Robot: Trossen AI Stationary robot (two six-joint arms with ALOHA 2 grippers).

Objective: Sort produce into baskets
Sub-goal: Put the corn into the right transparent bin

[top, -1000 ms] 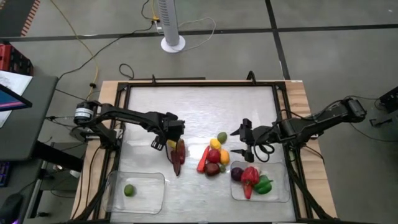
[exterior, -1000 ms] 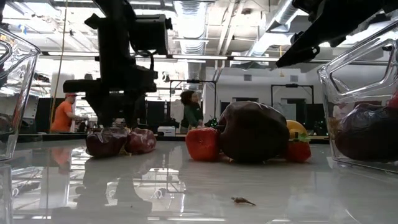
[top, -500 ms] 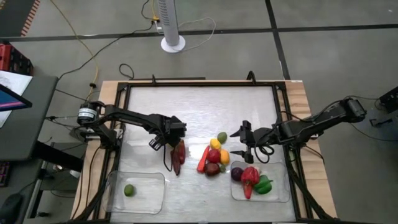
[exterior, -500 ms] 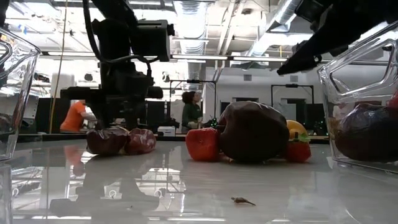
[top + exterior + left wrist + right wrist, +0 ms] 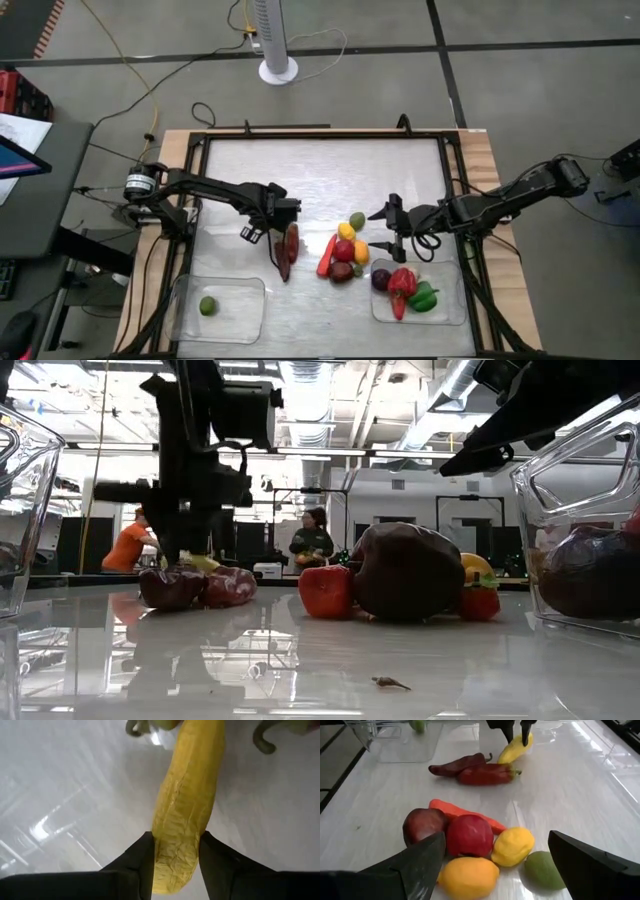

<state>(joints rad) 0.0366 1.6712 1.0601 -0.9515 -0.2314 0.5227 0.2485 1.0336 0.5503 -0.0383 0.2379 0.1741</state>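
Two clear baskets on the near edge of the table, one at each side. Left basket (image 5: 218, 310): only a lime (image 5: 208, 305) inside. Just past it, toward the middle, left gripper (image 5: 270, 230) low over the table, fingers (image 5: 135, 862) closing on both sides of a banana (image 5: 187, 820), pads touching its narrow end; banana lying on the surface, not lifted. Right beside it, two long dark red peppers (image 5: 287, 250), side by side, almost touching the banana. Further right, a loose pile in the centre: orange carrot (image 5: 326, 255), red apple (image 5: 344, 250), dark purple piece (image 5: 341, 271), two yellow fruits, a green one (image 5: 357, 220) at the far end. Then right gripper (image 5: 392, 229) above the table, just beside this pile, fingers spread wide, nothing between them. At the far right, right basket (image 5: 455, 310) with a dark purple piece (image 5: 381, 280), a red pepper (image 5: 401, 285) and a green pepper (image 5: 424, 297). Behind the table, in the low view, two people (image 5: 137, 547) in the room.
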